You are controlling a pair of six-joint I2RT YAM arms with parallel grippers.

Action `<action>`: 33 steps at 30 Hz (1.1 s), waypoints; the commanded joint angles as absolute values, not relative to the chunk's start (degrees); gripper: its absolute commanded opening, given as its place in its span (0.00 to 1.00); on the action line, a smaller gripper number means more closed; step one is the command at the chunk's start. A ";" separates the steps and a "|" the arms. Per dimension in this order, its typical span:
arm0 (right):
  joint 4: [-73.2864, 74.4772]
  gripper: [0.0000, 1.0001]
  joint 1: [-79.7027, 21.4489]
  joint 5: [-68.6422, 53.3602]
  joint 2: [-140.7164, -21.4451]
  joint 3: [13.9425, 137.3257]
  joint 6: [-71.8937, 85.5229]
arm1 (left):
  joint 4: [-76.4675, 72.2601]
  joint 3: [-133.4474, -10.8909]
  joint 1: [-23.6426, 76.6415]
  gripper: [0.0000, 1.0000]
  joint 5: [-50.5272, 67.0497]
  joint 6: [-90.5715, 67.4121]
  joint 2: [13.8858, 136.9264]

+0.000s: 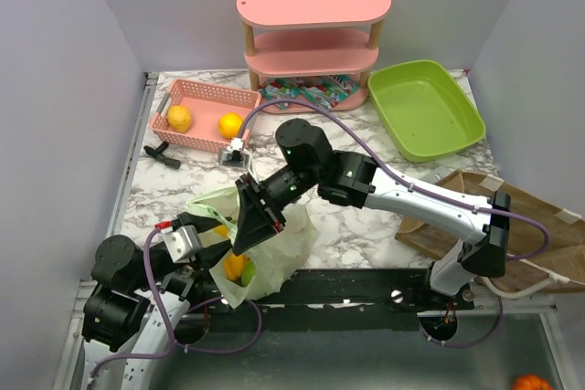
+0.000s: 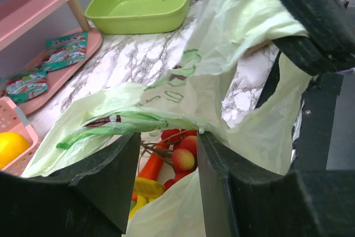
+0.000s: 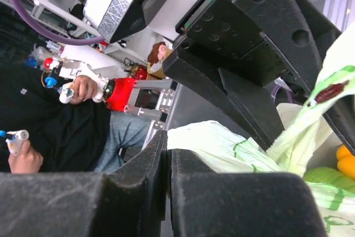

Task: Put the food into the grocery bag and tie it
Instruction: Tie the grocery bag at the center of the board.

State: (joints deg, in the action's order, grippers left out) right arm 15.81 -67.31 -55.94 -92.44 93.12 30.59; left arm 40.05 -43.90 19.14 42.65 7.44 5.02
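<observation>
Right claw (image 3: 168, 140) clenched on grocery bag (image 1: 285, 246); left claw (image 2: 169, 138) parted over its mouth, red fruits (image 2: 183, 159) inside.

Thin crinkled translucent plastic grocery bag (image 1: 285, 246), glossy marble-look table (image 1: 356, 235), smooth green plastic tray (image 1: 425, 111)

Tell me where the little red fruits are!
In the left wrist view, the small red fruits sit inside the grocery bag, low in the middle of the picture, just up and right of the yellow bananas.
</observation>
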 commanded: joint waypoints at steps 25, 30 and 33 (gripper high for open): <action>27.33 0.08 -64.51 -50.78 -86.92 89.71 19.78 | 25.85 -38.50 18.81 0.51 53.59 -1.75 3.30; 27.31 0.08 -63.80 -52.19 -89.08 91.20 18.90 | 24.87 -39.01 18.81 0.52 57.86 -4.36 5.17; 27.25 0.08 -63.73 -53.02 -89.86 92.00 18.72 | 24.23 -38.57 18.81 0.52 58.24 -4.82 5.23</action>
State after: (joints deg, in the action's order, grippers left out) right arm 26.70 -64.10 -50.26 -88.95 89.12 20.05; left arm 27.09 -38.76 19.14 53.49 -2.31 4.40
